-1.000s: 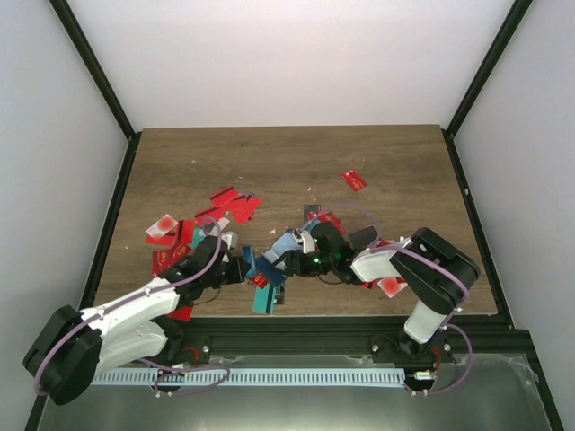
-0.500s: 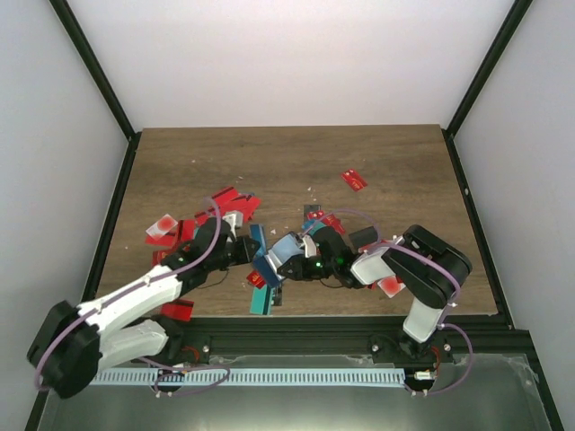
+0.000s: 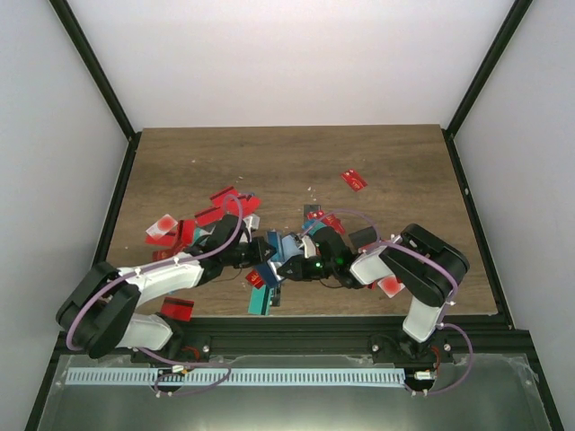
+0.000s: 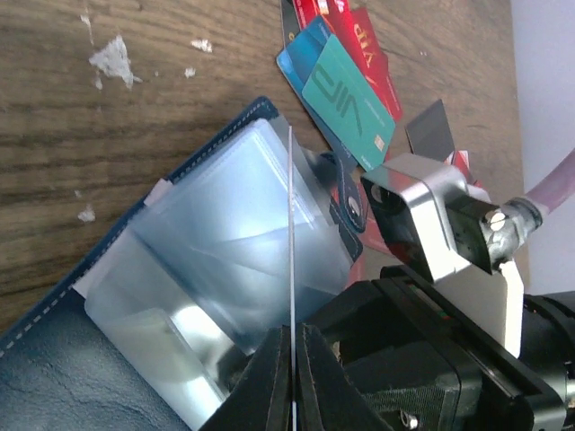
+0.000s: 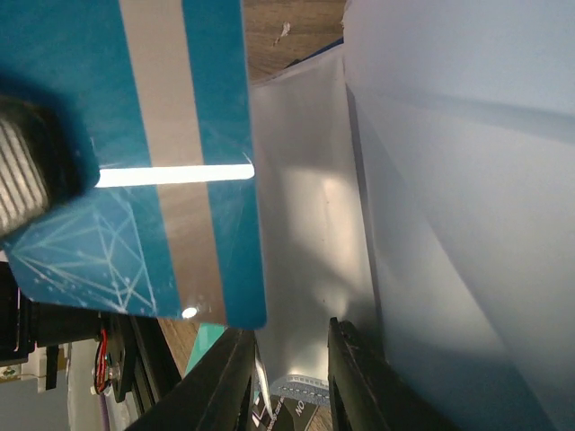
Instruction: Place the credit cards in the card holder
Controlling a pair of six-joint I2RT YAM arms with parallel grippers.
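Note:
The card holder (image 4: 54, 359) lies open at the middle near edge of the table, navy cover down, its clear sleeves (image 4: 225, 224) fanned up. In the top view it (image 3: 289, 244) sits between both grippers. My left gripper (image 4: 292, 328) is shut on a teal credit card, seen edge-on as a thin line (image 4: 292, 224) over the sleeves. The right wrist view shows that card (image 5: 153, 153) flat, with its grey stripe, beside a sleeve (image 5: 314, 224). My right gripper (image 5: 289, 337) is part open at the clear sleeves, with a gap between its jaws. In the top view the left gripper (image 3: 259, 251) and the right gripper (image 3: 289, 262) nearly meet.
Many red cards (image 3: 193, 224) lie scattered left of the holder, one red card (image 3: 354, 180) sits alone further back, and another (image 3: 178, 308) lies at the near edge. A teal card (image 3: 260, 301) lies at the front edge. Teal and red cards (image 4: 346, 99) are piled beyond the holder.
My left arm has swung right, carrying the teal card up to the holder's sleeves. The right gripper's jaws have narrowed.

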